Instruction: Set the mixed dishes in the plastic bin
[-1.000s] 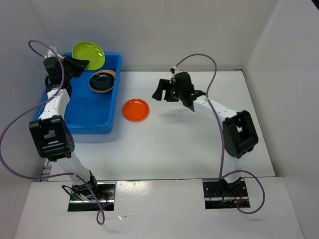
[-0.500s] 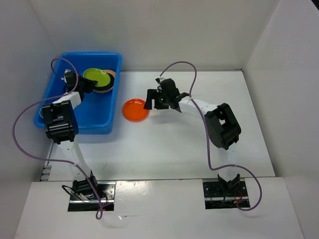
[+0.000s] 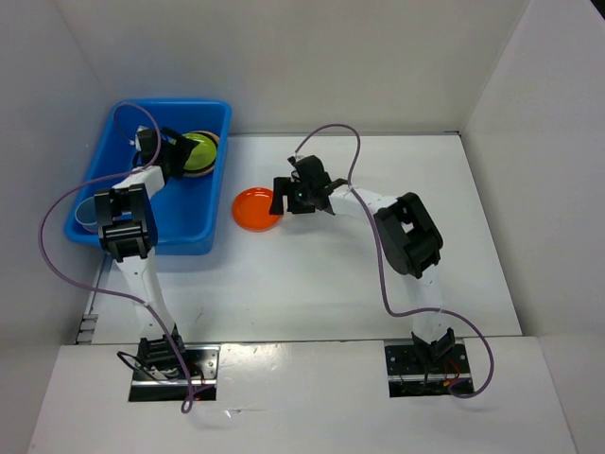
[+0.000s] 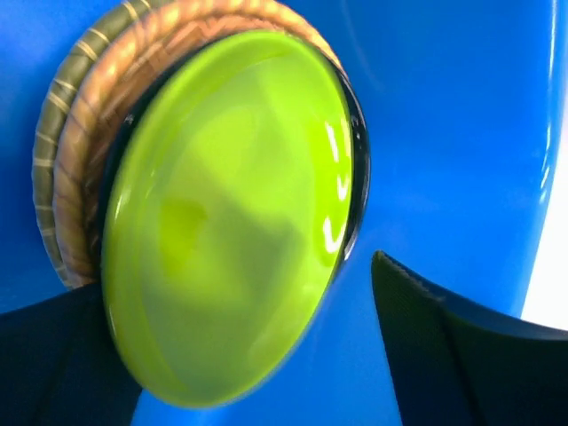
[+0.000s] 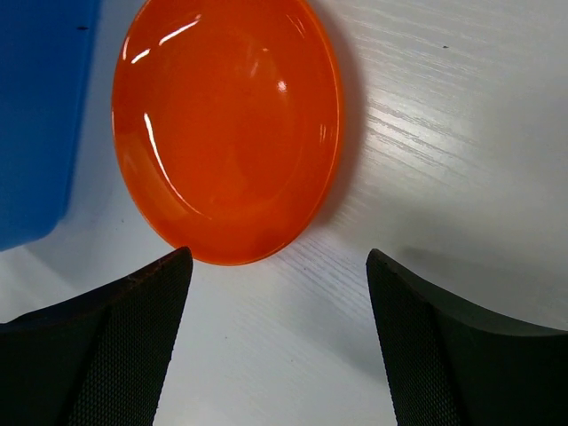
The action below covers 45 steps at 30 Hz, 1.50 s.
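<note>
Beside the blue bin (image 3: 180, 206), orange plate (image 3: 257, 209).

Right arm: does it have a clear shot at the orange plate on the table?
Probably yes. The right claw hangs open just over the orange plate, which lies alone on the table beside the blue bin, with nothing between them.
</note>
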### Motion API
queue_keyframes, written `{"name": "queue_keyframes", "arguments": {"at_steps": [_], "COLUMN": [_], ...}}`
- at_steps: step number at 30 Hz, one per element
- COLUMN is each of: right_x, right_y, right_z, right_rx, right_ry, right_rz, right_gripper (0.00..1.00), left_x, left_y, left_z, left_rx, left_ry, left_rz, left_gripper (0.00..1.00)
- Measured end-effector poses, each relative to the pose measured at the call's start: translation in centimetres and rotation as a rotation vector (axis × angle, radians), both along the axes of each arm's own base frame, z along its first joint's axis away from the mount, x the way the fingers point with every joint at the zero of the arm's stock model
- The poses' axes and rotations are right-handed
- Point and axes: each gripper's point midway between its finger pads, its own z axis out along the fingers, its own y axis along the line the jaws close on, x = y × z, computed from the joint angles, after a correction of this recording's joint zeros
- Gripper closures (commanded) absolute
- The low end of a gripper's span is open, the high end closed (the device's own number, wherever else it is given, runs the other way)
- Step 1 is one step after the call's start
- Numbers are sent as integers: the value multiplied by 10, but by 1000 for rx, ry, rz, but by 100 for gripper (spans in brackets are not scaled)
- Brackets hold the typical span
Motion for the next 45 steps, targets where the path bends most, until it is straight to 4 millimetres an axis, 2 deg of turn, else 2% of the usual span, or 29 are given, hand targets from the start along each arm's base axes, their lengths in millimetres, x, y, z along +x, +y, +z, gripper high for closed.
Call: {"name": "queue_keyframes", "arguments": {"at_steps": [3,6,10,14,18,20,24,26,28,30,31,33,37,40,42,45], "right_x": [2,4,9,11,18,20,20,22,26,27,28,30,36,40,38,30], "right_y": [0,1,4,5,8,9,10,12,14,15,16,17,18,11,1,-21], "right_z": [-4,-6,-7,-9,-13,-15,-20,-23,-25,-28,-29,-29,-23,-22,-16,6], "right_rx": [-8,-11,-6,-3,0,0,4,5,8,9,8,9,20,-1,-22,-48], "right_ry": [5,5,6,12,17,21,42,51,54,62,67,76,70,54,38,2], "right_rz": [-5,-9,-16,-25,-45,-54,-70,-76,-80,-86,-90,-101,-136,-176,-206,-242], "right_gripper": [17,17,19,21,27,36,47,51,64,72,86,95,99,99,99,99], "left_x": [-2,-12,-30,-49,-68,-79,-105,-116,-127,-135,-138,-141,-144,-145,-146,-149], "left_y": [5,9,12,11,12,13,10,8,5,2,0,-4,-15,-25,-37,-62], "left_z": [2,7,31,72,130,159,218,239,254,261,262,257,239,235,237,241], "left_rx": [30,73,155,268,390,436,516,541,564,570,569,561,531,508,484,426], "left_ry": [2,27,49,47,-10,-49,-147,-187,-220,-238,-244,-241,-222,-229,-258,-332], "left_rz": [14,22,-1,-54,-76,-71,-70,-67,-71,-80,-88,-109,-172,-228,-283,-413], "left_gripper": [1,1,1,1,1,1,1,1,1,1,1,1,1,1,1,1]}}
